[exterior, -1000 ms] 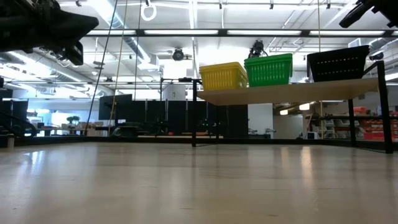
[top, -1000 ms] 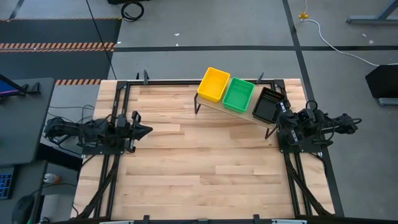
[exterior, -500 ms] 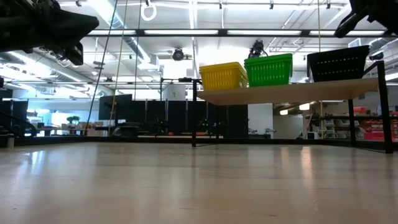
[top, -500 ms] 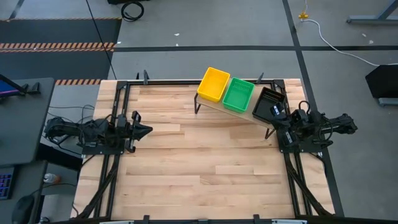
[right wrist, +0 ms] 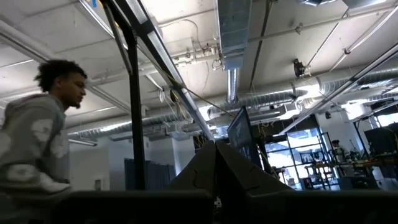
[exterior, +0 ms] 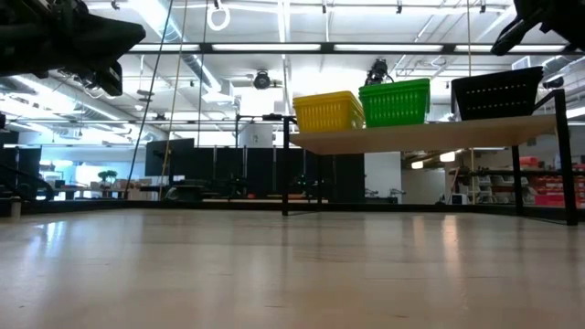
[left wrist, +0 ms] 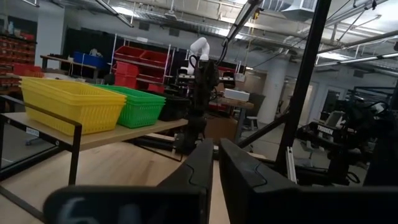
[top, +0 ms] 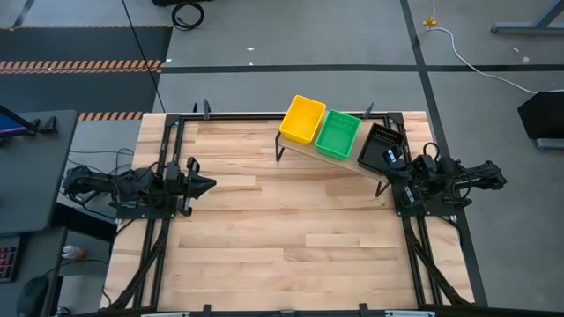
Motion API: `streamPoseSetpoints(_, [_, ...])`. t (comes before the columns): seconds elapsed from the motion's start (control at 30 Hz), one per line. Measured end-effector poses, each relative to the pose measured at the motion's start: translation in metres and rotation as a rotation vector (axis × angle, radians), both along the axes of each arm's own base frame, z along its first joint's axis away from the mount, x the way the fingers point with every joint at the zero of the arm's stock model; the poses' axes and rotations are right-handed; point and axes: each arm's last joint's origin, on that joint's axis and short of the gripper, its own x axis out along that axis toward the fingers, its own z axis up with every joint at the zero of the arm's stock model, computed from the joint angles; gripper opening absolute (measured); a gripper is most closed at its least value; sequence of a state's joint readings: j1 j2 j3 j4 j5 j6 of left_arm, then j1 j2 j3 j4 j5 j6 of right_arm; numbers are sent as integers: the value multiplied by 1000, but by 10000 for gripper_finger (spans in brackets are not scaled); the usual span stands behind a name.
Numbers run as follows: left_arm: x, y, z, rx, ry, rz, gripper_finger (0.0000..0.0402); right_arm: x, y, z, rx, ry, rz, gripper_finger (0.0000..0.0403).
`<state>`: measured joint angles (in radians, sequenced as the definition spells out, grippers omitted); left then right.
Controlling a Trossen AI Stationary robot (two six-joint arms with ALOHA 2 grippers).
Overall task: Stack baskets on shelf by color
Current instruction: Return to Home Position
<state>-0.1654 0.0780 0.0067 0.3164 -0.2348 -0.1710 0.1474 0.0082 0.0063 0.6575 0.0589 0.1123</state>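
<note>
The light-wood shelf (top: pixel 348 161) stands on thin black legs at the table's far side, right of centre. On its board rest a yellow basket (top: pixel 304 120), a green basket (top: pixel 338 134) and a black basket (top: pixel 380 148), side by side. How many are nested in each, I cannot tell. In the low view the yellow basket (exterior: pixel 329 111), green basket (exterior: pixel 395 100) and black basket (exterior: pixel 496 93) sit in a row on the shelf (exterior: pixel 420 135). My left gripper (top: pixel 210 185) (left wrist: pixel 216 168) waits shut at the table's left edge. My right gripper (top: pixel 397 180) (right wrist: pixel 216 152) hovers shut at the right edge, just near of the black basket, touching nothing.
Bare plank tabletop (top: pixel 282 238) spreads between the arms and in front of the shelf. Black frame rails run along the left (top: pixel 163 176) and right (top: pixel 414 238) edges. A person (right wrist: pixel 37 143) shows in the right wrist view, beyond the table.
My right arm has shifted a little near the black basket, its gripper swinging slightly toward the table's near edge and showing somewhat lower in the low view; then it has held still. The baskets and the left arm have stayed put.
</note>
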Motion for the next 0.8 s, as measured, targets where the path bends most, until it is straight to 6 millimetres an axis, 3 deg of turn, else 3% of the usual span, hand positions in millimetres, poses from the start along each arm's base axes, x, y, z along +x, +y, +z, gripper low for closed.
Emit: streamPoseSetpoints(0.8, [0, 0, 0, 1, 0, 0, 32, 0, 0, 0, 0, 0, 0, 17])
